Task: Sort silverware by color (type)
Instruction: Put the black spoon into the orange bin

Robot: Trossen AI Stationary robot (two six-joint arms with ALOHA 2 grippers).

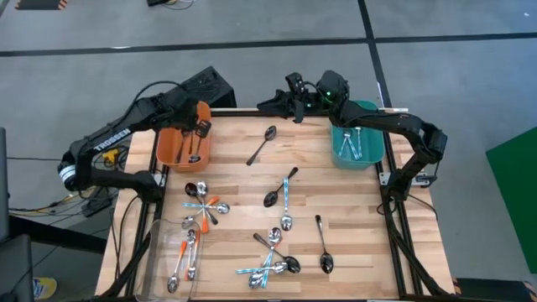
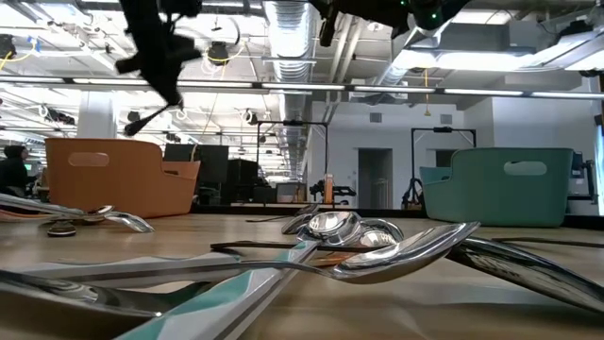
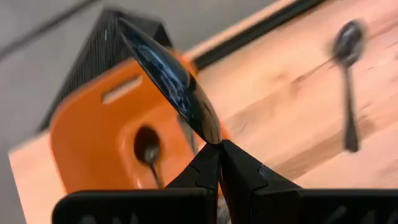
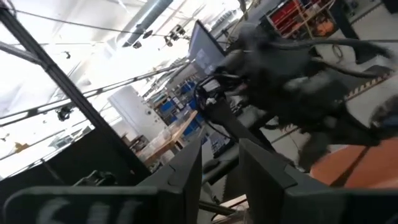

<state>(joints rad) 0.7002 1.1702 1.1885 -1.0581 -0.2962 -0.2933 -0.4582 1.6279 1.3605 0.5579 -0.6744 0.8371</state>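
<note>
My left gripper [image 3: 217, 155] hangs over the orange bin [image 3: 87, 137], shut on a dark spoon [image 3: 174, 81] whose shiny bowl sticks out past the fingertips. In the high view the left gripper [image 1: 201, 128] sits above that orange bin [image 1: 172, 149]. Dark utensils lie inside the bin. My right gripper [image 4: 219, 177] is open and holds nothing; in the high view the right gripper [image 1: 289, 102] is at the table's far edge, left of the teal bin [image 1: 375, 144]. Several spoons [image 1: 277, 243] lie scattered on the table. My left gripper pinches the dark spoon between its two fingertips at the narrow end of the bowl [image 3: 210, 134]. The bowl stands out beyond the fingers, tilted. Whatever lies behind the pinch is hidden by the fingers. The spoon is lifted clear above the orange bin.
The teal bin holds light-blue-handled spoons [image 1: 351, 144]. A clear tray [image 1: 159, 243] at the near left holds orange-handled spoons [image 1: 186, 256]. A lone dark spoon [image 1: 262, 144] lies between the bins. Mixed spoons [image 2: 359, 241] fill the near middle of the table.
</note>
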